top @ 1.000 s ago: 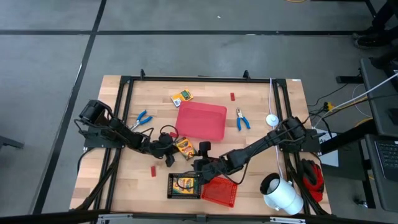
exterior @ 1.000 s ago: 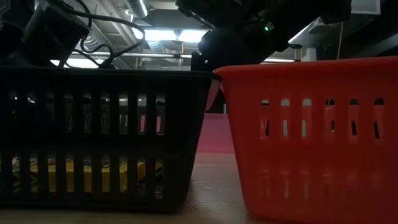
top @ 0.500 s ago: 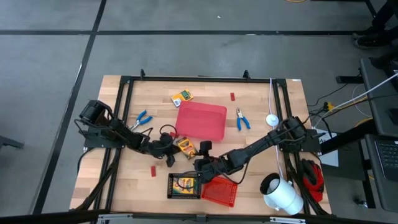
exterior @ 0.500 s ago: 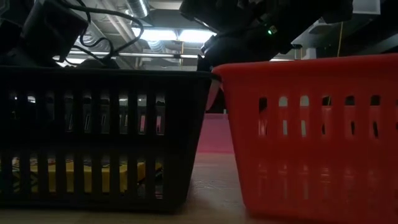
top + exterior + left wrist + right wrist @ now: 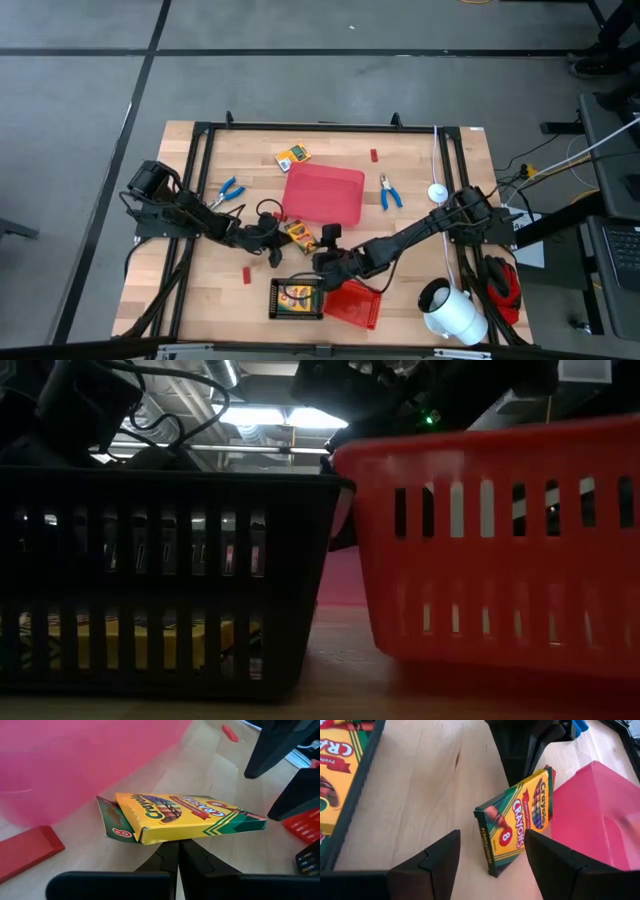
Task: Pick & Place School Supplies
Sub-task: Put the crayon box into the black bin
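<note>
Near tabletop (image 5: 400, 250) centre, beside red tray (image 5: 323, 194): crayon box (image 5: 297, 235) is held up off the table, near tray corner. Left pincer (image 5: 272, 234) pressed together, pinching crayon box midway along one long side; keep box level, do not twist. Right pincer (image 5: 325, 252) spread wide, empty, facing box; bring your fingers (image 5: 425, 865) round both flat faces before left lets go.

Wooden table (image 5: 410, 160) with red tray (image 5: 323, 194), pliers (image 5: 388, 190), baskets (image 5: 352, 305).

crayon box (image 5: 297, 235) just beside tray (image 5: 324, 195), card box (image 5: 294, 297) in black basket (image 5: 273, 313), mesh basket (image 5: 352, 305) to its right
</note>
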